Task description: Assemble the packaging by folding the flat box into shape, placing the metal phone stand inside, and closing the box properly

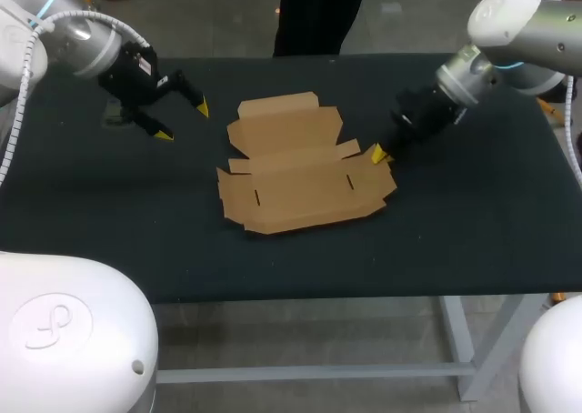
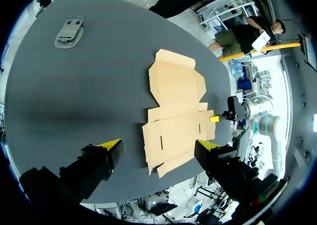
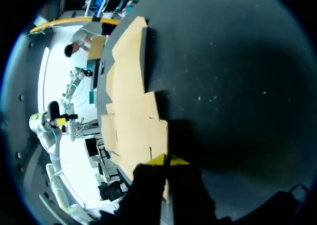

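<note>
A flat, unfolded cardboard box [image 1: 300,181] lies in the middle of the dark table. My right gripper [image 1: 377,154] is at the box's right edge, its yellow tips pressed together on the thin side flap [image 3: 159,136]; in the right wrist view the flap's edge runs between the right gripper's [image 3: 168,160] tips. My left gripper [image 1: 183,122] hangs open above the table to the left of the box, holding nothing. In the left wrist view the box [image 2: 173,86] lies ahead of the left gripper [image 2: 158,145]. The grey metal phone stand [image 2: 69,32] lies flat near the far left corner.
Bare dark tabletop [image 1: 455,231] surrounds the box on all sides. The table's front edge runs well below the box in the head view. A person stands beyond the far edge without reaching over it.
</note>
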